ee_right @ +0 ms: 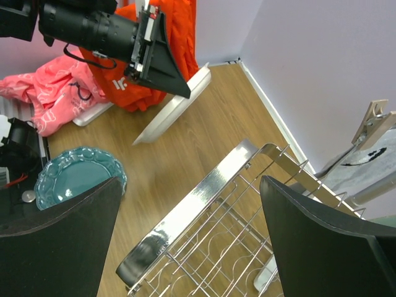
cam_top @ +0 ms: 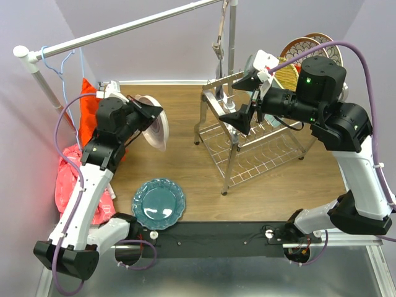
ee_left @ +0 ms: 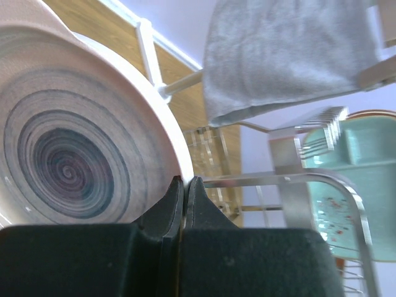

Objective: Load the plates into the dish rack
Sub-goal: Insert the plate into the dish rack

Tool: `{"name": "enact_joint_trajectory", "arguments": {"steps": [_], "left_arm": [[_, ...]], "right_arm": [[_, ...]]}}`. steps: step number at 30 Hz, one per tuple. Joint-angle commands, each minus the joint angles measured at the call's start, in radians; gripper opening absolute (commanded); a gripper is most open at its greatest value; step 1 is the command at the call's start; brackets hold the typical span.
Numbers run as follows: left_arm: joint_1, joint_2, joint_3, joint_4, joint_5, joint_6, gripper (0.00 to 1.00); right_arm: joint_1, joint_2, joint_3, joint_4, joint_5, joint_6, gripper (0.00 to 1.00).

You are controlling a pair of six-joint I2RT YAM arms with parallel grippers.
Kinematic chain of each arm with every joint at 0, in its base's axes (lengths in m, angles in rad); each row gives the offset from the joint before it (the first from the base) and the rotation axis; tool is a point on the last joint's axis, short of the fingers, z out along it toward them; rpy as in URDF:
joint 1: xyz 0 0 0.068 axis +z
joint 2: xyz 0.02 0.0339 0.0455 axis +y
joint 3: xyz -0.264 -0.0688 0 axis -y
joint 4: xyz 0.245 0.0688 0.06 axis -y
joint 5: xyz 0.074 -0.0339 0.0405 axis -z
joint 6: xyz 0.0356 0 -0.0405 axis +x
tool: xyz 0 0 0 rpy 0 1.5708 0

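Partway. A few plates (cam_top: 301, 51) look racked at the rack's (cam_top: 247, 145) far end. Your left gripper (cam_top: 148, 113) is pinched tight on the swirl plate (cam_top: 159, 133) rim, airborne left of the rack. Teal plate (cam_top: 158, 204) lies on the table (cam_top: 185, 167), not loaded. Right gripper (cam_top: 244, 99) is wide open and empty over the rack.
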Motion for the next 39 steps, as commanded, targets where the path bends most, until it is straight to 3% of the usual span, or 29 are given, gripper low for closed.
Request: {"name": "enact_joint_trajectory", "arguments": {"steps": [1, 19, 32, 39], "left_arm": [[0.007, -0.077, 0.104, 0.179, 0.042, -0.096, 0.0], [0.007, -0.033, 0.394, 0.239, 0.109, -0.246, 0.0], [-0.008, 0.163, 0.742, 0.299, 0.206, -0.349, 0.0], [-0.077, 0.242, 0.833, 0.333, 0.198, -0.374, 0.0]], "right_arm": [[-0.004, 0.007, 0.027, 0.031, 0.021, 0.025, 1.0], [-0.015, 0.021, 0.1, 0.196, 0.517, 0.007, 1.0], [-0.046, -0.007, 0.076, 0.215, 0.549, 0.019, 1.0], [-0.07, -0.017, 0.061, 0.221, 0.583, 0.014, 1.0]]}}
